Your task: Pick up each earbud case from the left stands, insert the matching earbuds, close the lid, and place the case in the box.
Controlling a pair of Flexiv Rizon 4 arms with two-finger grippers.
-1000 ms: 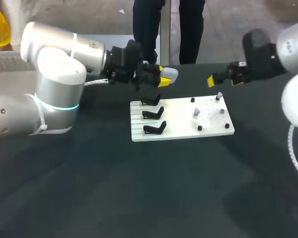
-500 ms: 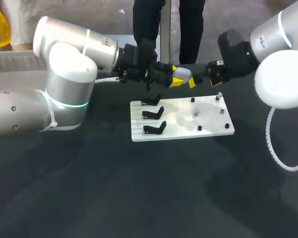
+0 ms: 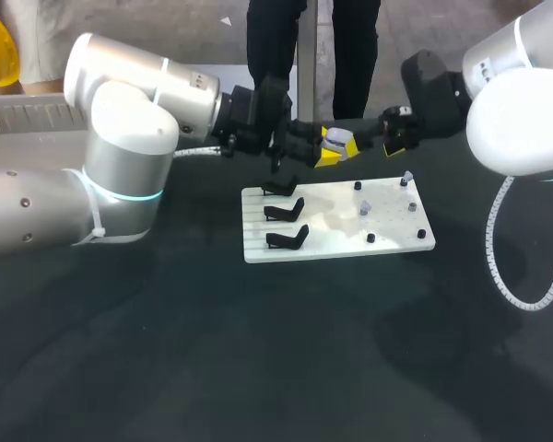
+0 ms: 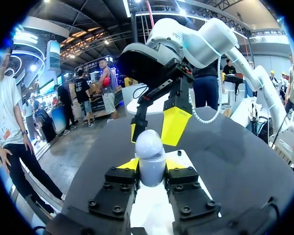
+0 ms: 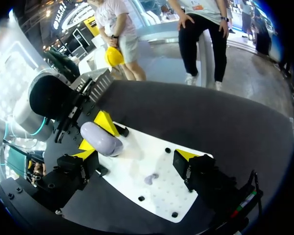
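A pale lilac earbud case (image 3: pixel 337 137) hangs above the table behind the white board (image 3: pixel 336 241). My left gripper (image 3: pixel 335 148) is shut on it. The left wrist view shows the case (image 4: pixel 149 152) upright between the yellow tips, its rounded top sticking out. My right gripper (image 3: pixel 376 140) is open right beside it, and one finger stands by the case's top, the other well off to the right. From the right wrist view, the case (image 5: pixel 102 138) lies close to one finger of the wide right gripper (image 5: pixel 137 154). Small pale earbuds (image 3: pixel 364 209) sit on the board's right half.
Three black stands (image 3: pixel 284 212) line the board's left side with nothing on them. Black pegs (image 3: pixel 370 238) and another earbud (image 3: pixel 405 178) dot the right side. The dark table (image 3: pixel 258 350) stretches in front of the board.
My left arm has carried the case to the right, over the board's far edge. My right arm has swung in from the right and now has one of its open fingers at the case.
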